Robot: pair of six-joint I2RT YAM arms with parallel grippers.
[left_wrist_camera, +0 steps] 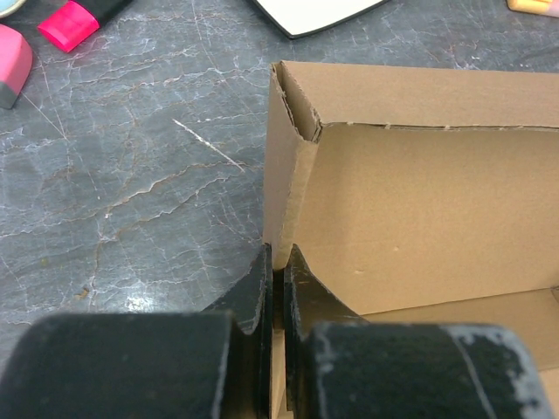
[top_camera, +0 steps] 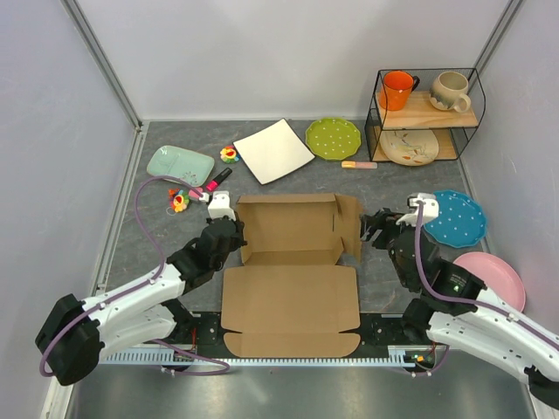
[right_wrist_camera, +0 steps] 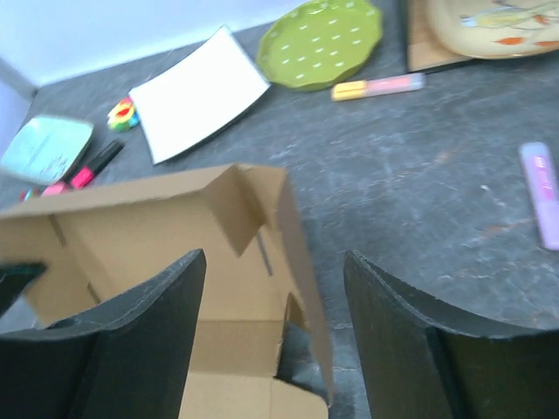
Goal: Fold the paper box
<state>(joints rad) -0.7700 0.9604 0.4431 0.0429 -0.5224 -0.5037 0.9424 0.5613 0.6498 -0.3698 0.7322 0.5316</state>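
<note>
Your paper box sits mid-way across the desk, its lid panel flat on the near side. It looks light and stiff but easily creased, so grip the walls near their folds. Your left hand pinches the left wall; your right hand gapes just off the right wall.

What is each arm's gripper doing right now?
Left gripper: closed, pinching the cardboard box's left wall.
Right gripper: open, jaws just off the box's right wall, holding nothing.
</note>
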